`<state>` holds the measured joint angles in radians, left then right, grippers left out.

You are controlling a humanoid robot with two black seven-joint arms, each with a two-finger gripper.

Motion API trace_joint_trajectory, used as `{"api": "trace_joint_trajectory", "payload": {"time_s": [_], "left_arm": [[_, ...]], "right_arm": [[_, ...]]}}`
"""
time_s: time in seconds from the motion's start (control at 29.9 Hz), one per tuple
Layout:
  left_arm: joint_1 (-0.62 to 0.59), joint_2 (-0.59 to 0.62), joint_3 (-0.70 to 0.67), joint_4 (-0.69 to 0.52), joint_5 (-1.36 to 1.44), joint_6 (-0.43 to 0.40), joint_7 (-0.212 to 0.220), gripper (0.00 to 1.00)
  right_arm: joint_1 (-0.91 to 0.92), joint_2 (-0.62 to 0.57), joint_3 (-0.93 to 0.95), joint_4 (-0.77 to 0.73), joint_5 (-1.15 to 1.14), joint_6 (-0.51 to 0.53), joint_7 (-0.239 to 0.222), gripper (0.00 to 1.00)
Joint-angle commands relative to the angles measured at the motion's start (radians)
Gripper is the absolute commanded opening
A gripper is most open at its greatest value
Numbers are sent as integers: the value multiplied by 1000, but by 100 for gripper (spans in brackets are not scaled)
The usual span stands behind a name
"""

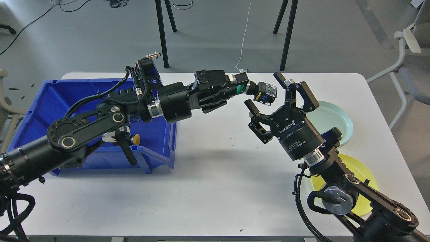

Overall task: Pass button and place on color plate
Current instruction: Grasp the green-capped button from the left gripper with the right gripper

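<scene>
white table [215, 188], blue bin [50, 101] left, grey floor [215, 37], chair [411, 57] right

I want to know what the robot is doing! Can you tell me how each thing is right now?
left gripper: shut on the button
button: held in the air
right gripper: open, beside the button
blue bin: open-topped, on the table
light blue plate: bare
yellow plate: partly hidden by arm
</scene>
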<state>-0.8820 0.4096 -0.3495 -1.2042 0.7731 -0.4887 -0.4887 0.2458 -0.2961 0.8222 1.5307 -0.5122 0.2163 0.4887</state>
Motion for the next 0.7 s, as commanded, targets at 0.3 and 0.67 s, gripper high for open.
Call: {"api": "trace_joint_trajectory", "payload": {"time_s": [0.3, 0.67], "left_arm": [[0, 1, 0, 0, -2, 0, 0, 13], [0, 1, 0, 2, -5, 0, 0, 14]], "right_arm": [[0, -3, -1, 19, 1, 8, 0, 94], [-5, -17, -1, 35, -52, 8, 0, 17]]}}
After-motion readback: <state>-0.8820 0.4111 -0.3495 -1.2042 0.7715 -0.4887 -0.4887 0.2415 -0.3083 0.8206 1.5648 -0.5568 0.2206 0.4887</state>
